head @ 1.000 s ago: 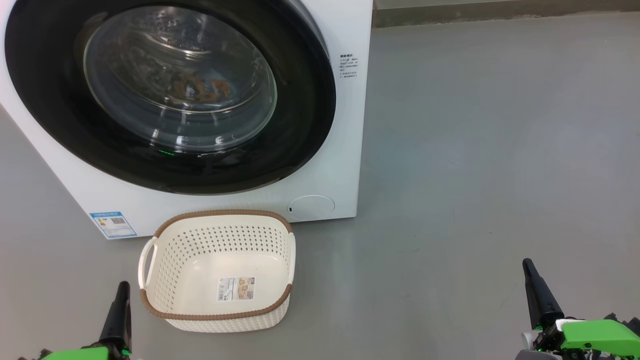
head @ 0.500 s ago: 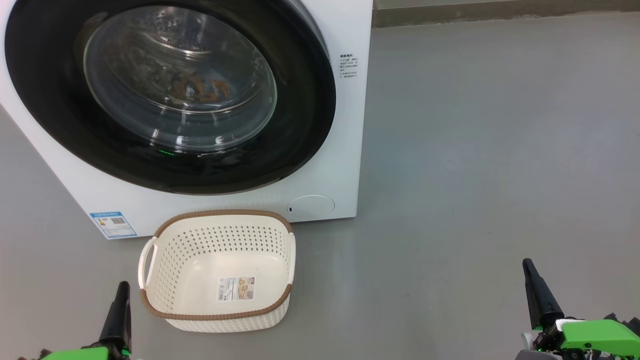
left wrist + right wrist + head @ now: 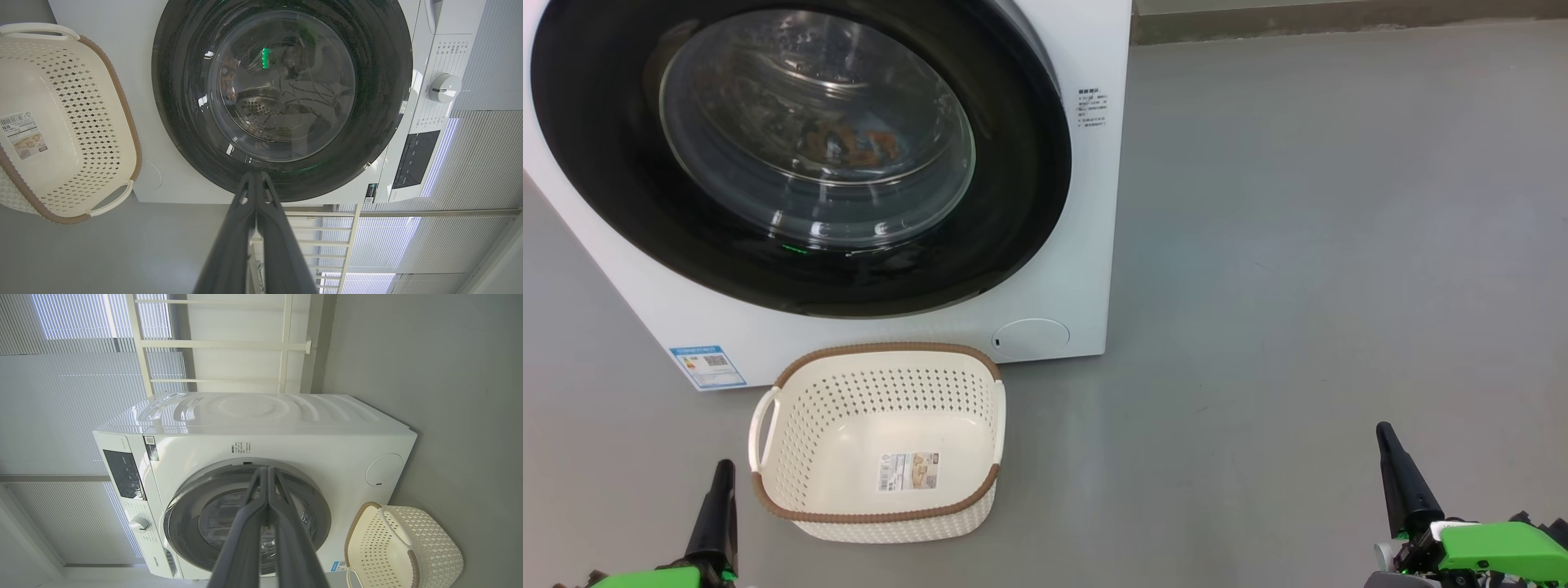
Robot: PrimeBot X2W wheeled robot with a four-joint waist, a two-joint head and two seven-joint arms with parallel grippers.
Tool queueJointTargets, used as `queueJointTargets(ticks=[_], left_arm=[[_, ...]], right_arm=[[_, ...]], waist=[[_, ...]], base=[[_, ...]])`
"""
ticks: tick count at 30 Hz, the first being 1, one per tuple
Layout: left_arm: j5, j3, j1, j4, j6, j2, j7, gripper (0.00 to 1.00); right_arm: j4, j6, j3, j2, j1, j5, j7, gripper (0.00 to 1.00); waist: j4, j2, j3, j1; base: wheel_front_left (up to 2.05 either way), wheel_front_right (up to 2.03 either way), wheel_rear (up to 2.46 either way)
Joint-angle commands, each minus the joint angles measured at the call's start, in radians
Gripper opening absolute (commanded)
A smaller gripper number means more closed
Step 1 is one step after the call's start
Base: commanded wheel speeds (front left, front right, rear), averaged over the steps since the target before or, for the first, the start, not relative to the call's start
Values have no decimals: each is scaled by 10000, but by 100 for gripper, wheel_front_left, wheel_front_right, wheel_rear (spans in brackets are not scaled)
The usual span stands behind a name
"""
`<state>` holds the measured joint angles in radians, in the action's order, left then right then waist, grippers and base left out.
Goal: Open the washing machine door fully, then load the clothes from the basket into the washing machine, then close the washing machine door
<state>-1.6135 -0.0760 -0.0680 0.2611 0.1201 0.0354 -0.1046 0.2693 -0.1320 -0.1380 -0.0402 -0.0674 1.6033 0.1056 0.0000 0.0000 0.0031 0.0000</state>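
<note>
The white washing machine [image 3: 1086, 204] stands at the upper left with its round black-rimmed door [image 3: 1029, 196] shut against its front. Through the glass, orange-brown printed clothes [image 3: 849, 145] lie inside the drum. The cream basket [image 3: 792, 445] with a brown rim sits on the floor before the machine, with just a paper label on its bottom. My left gripper [image 3: 719, 478] is shut at the lower left, beside the basket. My right gripper [image 3: 1388, 445] is shut at the lower right, far from both. Both wrist views look along closed fingers [image 3: 255, 192] [image 3: 267, 486] toward the machine.
Grey floor [image 3: 1298, 245] stretches to the right of the machine. A wall base [image 3: 1339, 20] runs along the back. The machine's control knob [image 3: 443, 87] and dark panel [image 3: 414, 157] show in the left wrist view; window blinds [image 3: 61, 396] and a white rack [image 3: 229, 345] stand behind the machine.
</note>
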Motion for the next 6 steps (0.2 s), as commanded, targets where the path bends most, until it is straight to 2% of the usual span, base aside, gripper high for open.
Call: queueJointTargets(ticks=[1, 6], left_arm=[[24, -347, -397, -160, 106, 177, -62, 0], [27, -350, -398, -160, 106, 175, -64, 0]], right_arm=[[-246, 13, 242, -100, -406, 53, 77, 0], [-246, 13, 242, -100, -406, 53, 76, 0]], waist=[[0, 0, 0, 0], [0, 0, 0, 0]], base=[[0, 0, 0], [0, 0, 0]])
